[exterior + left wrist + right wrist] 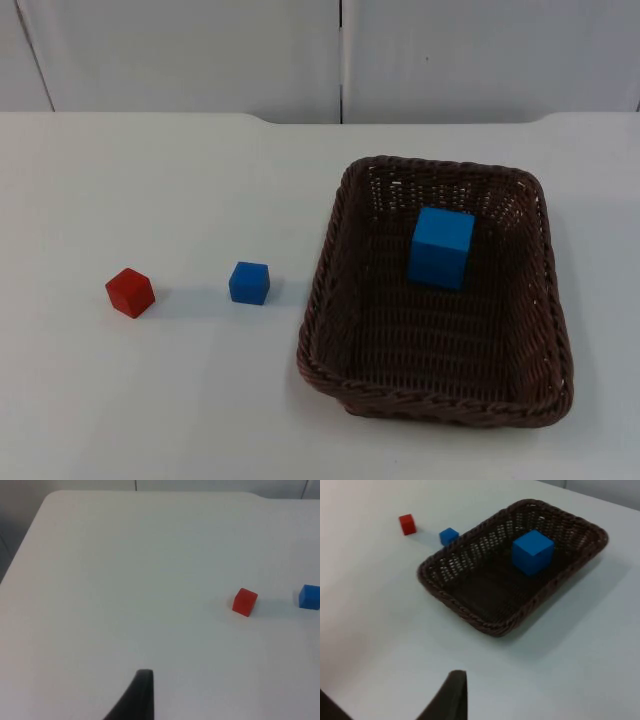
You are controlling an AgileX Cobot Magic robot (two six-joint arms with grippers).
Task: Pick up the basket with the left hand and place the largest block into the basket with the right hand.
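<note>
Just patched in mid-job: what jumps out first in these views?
A dark wicker basket stands on the table's right half, with a big blue block inside it toward the far end. Left of it a small blue block and a red block sit apart on the white top.

Bare table (pixel 150 180) surrounds basket (pixel 330 240); red block (pixel 130 292) and small blue block (pixel 249 282) stand apart.

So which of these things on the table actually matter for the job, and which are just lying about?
Part of the job:
- brown wicker basket, sitting on the table
- large blue block, lying inside the basket

Just lying about:
- small blue block
- small red block
</note>
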